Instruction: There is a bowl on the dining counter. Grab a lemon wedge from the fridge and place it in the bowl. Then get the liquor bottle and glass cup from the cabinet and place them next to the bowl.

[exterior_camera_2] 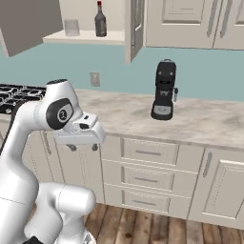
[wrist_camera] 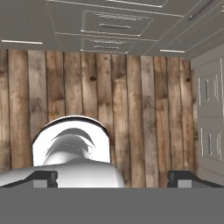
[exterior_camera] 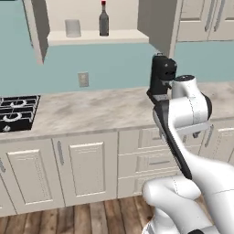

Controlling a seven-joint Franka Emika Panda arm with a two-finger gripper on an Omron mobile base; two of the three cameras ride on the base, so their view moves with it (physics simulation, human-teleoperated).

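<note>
**Bottle and cup wait on open cabinet shelf as robot's hand hangs open**

The liquor bottle, dark with a red cap, stands upright on the shelf of an open wall cabinet at the upper left of the left base view, with the glass cup near it on its left, the two apart. In the right base view the same bottle and cup sit at the top left, the cabinet door swung out beside them. Below, a black coffee machine stands on the marble worktop, and a stove occupies the left edge. In the hand view, the hand points down at the wooden floor, its two finger tips spread wide with nothing between them.
</note>
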